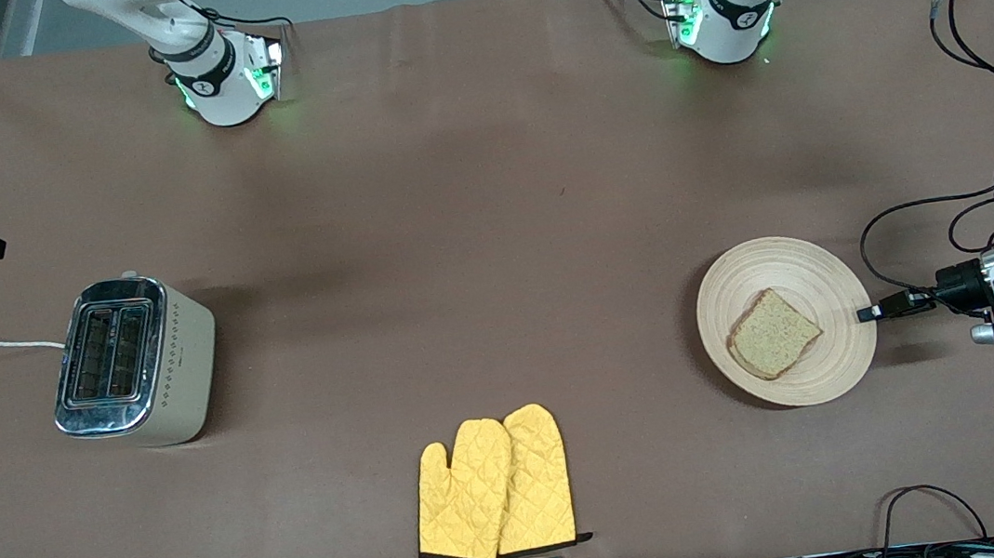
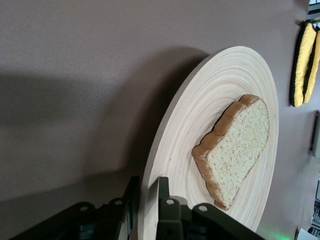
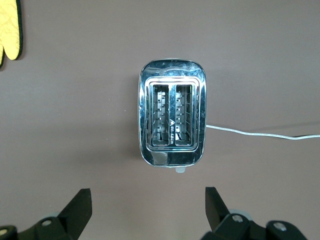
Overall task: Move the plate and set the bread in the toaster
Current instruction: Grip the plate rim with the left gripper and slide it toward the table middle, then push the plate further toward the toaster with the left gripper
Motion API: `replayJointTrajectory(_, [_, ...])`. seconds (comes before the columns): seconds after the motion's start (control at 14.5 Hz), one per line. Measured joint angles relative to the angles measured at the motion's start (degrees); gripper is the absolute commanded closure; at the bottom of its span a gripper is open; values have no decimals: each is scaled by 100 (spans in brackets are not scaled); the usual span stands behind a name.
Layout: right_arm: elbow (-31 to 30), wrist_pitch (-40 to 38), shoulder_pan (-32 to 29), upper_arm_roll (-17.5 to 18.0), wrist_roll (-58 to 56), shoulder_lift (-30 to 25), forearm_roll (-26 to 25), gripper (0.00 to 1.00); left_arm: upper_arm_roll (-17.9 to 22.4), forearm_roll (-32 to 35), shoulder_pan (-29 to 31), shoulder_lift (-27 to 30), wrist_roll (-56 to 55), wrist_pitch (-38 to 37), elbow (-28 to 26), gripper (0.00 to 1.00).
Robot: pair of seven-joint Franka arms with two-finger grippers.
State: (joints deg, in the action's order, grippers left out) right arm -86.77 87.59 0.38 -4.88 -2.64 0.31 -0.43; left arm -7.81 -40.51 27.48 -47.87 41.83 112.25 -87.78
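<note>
Because the left gripper's fingers (image 2: 167,205) pinch only the plate's (image 1: 818,266) rim at the counter's left-arm end, dragging could tilt it and slide off the bread (image 1: 775,333) lying past them. The right gripper's fingers (image 3: 80,210), spread and empty, hang above the toaster (image 3: 171,117).

Brown table (image 1: 491,223): toaster (image 1: 132,361), plate (image 1: 825,279), yellow mitts (image 1: 494,485).

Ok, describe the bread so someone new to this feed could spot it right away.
Look toward the left arm's end of the brown table, where a round, pale wooden plate lies with the left gripper at its rim. The bread lies flat on that plate: one speckled tan slice with a darker crust, the only food in sight and far smaller than the yellow oven mitts.
</note>
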Motion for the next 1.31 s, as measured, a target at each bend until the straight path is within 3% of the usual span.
replayJointTrajectory(0.21, [0,0,0,0,0,0,0,0,-10,-159,47,-26,218,-139,38,98])
replayJointTrajectory(0.48, [0,-1,0,-1,0,0,0,0,-140,-173,65,-25,370,-203,79,99])
replayJointTrajectory(0.96, [0,-3,0,-2,1,0,0,0,-1219,-156,-140,-43,682,-224,50,99])
replayJointTrajectory(1.31, [0,-8,0,-3,1,0,0,0,-1585,-185,-735,-56,683,2,-27,99])
